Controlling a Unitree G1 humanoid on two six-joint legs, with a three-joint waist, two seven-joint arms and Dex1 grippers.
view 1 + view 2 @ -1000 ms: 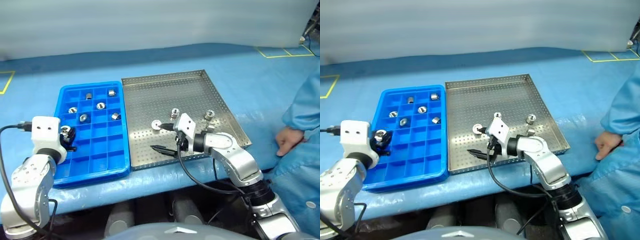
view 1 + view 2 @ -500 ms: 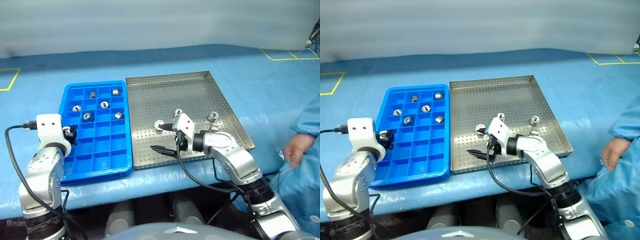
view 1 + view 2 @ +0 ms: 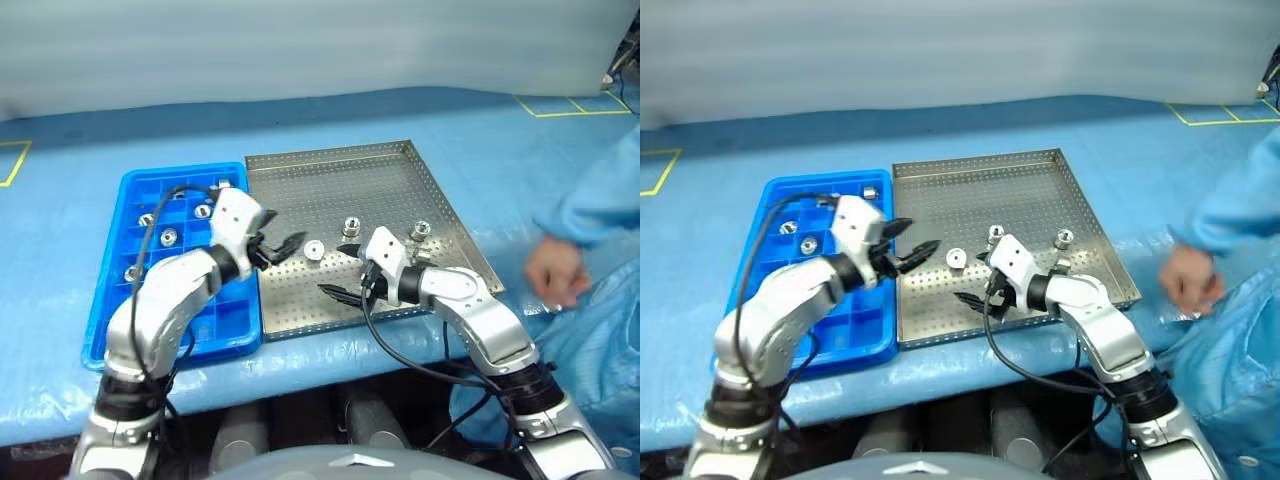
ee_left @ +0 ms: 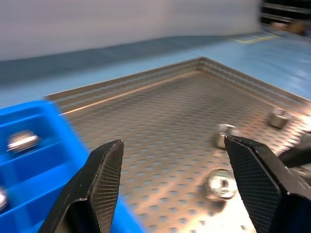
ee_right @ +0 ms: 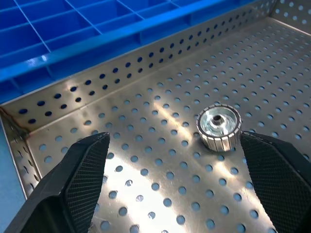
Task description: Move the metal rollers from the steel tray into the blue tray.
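Left eye view: left gripper, seemingly empty and spread, has swung over steel tray.

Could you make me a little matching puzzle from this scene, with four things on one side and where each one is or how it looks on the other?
Things:
1. left gripper
2. steel tray
3. blue tray
4. person's hand

Descriptions:
A. divided into small square compartments, some holding metal rollers
B. off the right edge of the steel tray
C. fingers apart, over the steel tray's left edge
D. perforated floor, a few rollers left on it

Pairs: 1-C, 2-D, 3-A, 4-B
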